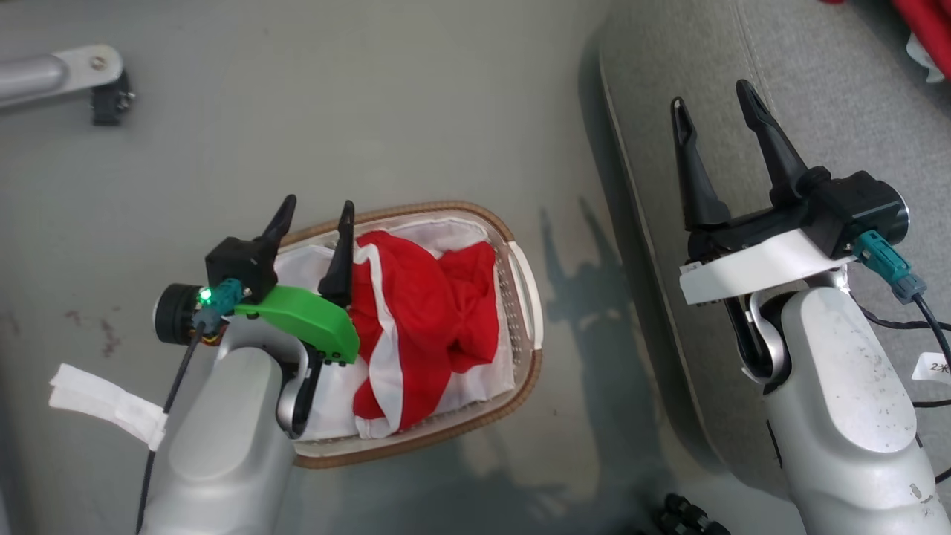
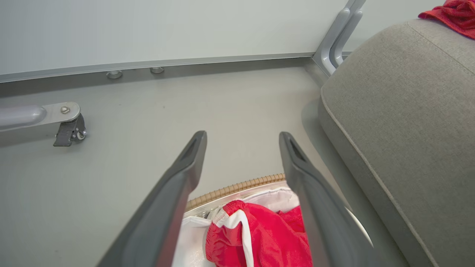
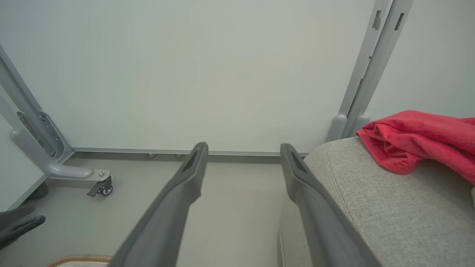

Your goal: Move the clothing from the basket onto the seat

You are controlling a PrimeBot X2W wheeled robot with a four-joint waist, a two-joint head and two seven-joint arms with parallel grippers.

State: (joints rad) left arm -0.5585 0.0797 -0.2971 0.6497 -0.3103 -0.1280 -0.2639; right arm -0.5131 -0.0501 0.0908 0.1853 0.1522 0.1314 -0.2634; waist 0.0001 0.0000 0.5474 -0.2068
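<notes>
A red garment with white stripes (image 1: 423, 319) (image 2: 259, 237) lies bunched in the oval white basket (image 1: 520, 297) with its brown woven rim (image 2: 237, 187) on the floor. My left gripper (image 1: 316, 208) (image 2: 243, 139) hovers open over the basket's left end, nothing between its fingers. The grey sofa (image 1: 817, 96) (image 2: 404, 122) (image 3: 389, 215) stands to the right. More red clothing (image 1: 925, 30) (image 2: 451, 15) (image 3: 419, 139) lies on the sofa's far part. Open and empty, my right gripper (image 1: 713, 104) (image 3: 243, 148) hangs over the sofa's left edge.
A grey wheeled frame leg (image 1: 67, 74) (image 2: 66, 124) (image 3: 100, 185) rests on the floor at the far left. A pale wall panel and upright post (image 2: 337, 37) (image 3: 371, 66) close off the back. Bare floor separates basket and sofa.
</notes>
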